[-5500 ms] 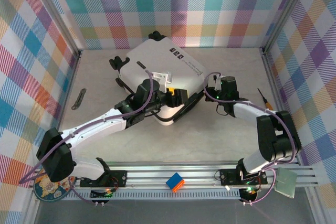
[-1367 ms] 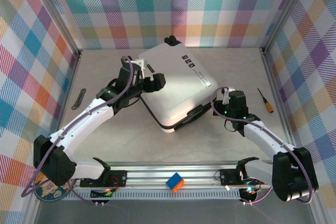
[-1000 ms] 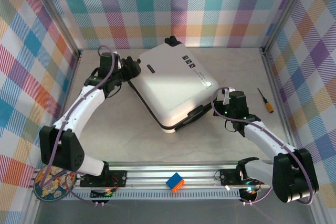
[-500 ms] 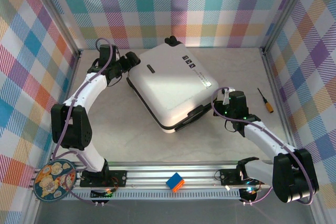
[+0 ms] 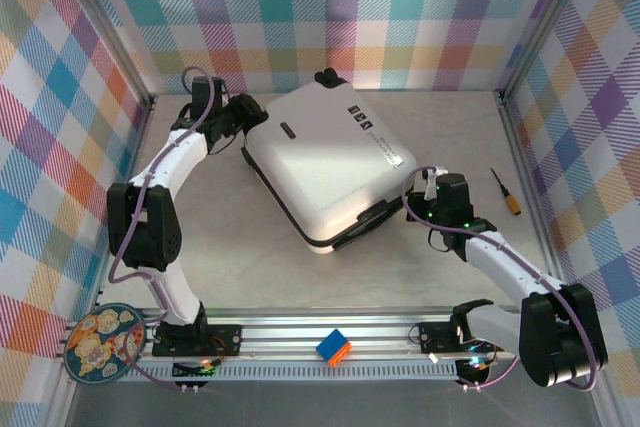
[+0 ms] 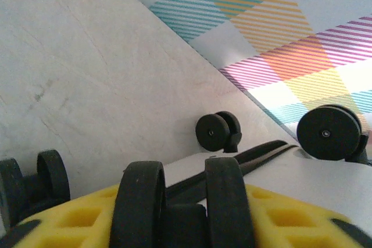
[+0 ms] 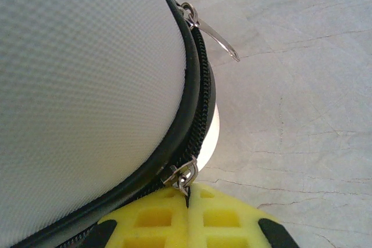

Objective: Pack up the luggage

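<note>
The right claw (image 7: 187, 210) pinches a zipper pull (image 7: 180, 175) at the near right corner of the white luggage (image 5: 325, 162). The left claw (image 5: 250, 114) is by the far left wheels (image 6: 218, 132); it is partly open, though I cannot tell whether it is closing.

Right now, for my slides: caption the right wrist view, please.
Right gripper pinching a zipper pull on the white suitcase.

A screwdriver (image 5: 503, 192) with an orange handle lies on the tabletop (image 5: 250, 257) near the right wall (image 5: 570, 127). A multicoloured cube (image 5: 333, 348) sits on the front rail (image 5: 400, 327), and a patterned plate (image 5: 100, 344) lies at the near-left corner.
</note>
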Available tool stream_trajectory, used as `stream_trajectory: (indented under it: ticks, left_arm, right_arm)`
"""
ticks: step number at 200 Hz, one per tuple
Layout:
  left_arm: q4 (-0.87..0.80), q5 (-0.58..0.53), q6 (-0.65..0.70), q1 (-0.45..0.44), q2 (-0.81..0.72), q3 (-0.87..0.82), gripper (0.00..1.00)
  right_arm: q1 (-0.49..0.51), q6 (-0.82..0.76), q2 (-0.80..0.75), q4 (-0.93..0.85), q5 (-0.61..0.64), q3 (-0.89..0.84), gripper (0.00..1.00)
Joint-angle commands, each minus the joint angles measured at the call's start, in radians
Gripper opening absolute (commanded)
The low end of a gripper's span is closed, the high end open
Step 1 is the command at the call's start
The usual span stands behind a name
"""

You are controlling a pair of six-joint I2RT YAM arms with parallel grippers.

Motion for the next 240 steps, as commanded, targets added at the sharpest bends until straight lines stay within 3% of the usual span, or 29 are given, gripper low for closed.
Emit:
stream_trajectory:
  ticks: [1,40,70,99,125,134,140,186,215,240]
  left_arm:
    - [0.014,0.034,0.040,0.004,0.059,0.051,0.32]
    - [-0.083,0.139,0.147,0.012,0.181,0.240,0.18]
    - [-0.308,0.284,0.285,0.016,0.381,0.567,0.10]
    - [-0.524,0.401,0.399,0.016,0.592,0.892,0.09]
    - [-0.590,0.368,0.468,0.023,0.651,0.989,0.30]
    - [-0.590,0.344,0.465,0.030,0.647,0.986,0.45]
    - [-0.588,0.338,0.460,0.036,0.641,0.983,0.49]
    - [-0.474,0.185,0.432,0.053,0.419,0.808,0.67]
    - [-0.497,0.043,0.439,0.053,0.327,0.806,0.70]
    - [-0.477,0.028,0.401,0.039,0.240,0.752,0.70]
  right_arm:
    - [0.006,-0.009,-0.045,0.107,0.008,0.009,0.00]
    - [0.021,-0.014,-0.060,0.112,-0.002,0.003,0.00]
    - [0.061,-0.032,-0.071,0.114,-0.015,0.007,0.00]
    - [0.122,-0.065,-0.070,0.110,-0.001,0.014,0.00]
    - [0.141,-0.077,-0.060,0.103,0.000,0.023,0.00]
    - [0.144,-0.077,-0.055,0.105,-0.002,0.024,0.00]
    - [0.145,-0.077,-0.053,0.104,-0.005,0.026,0.00]
    - [0.148,-0.077,-0.055,0.101,-0.009,0.022,0.00]
    - [0.151,-0.077,-0.056,0.099,-0.012,0.023,0.00]
    - [0.153,-0.081,-0.055,0.102,-0.014,0.023,0.00]
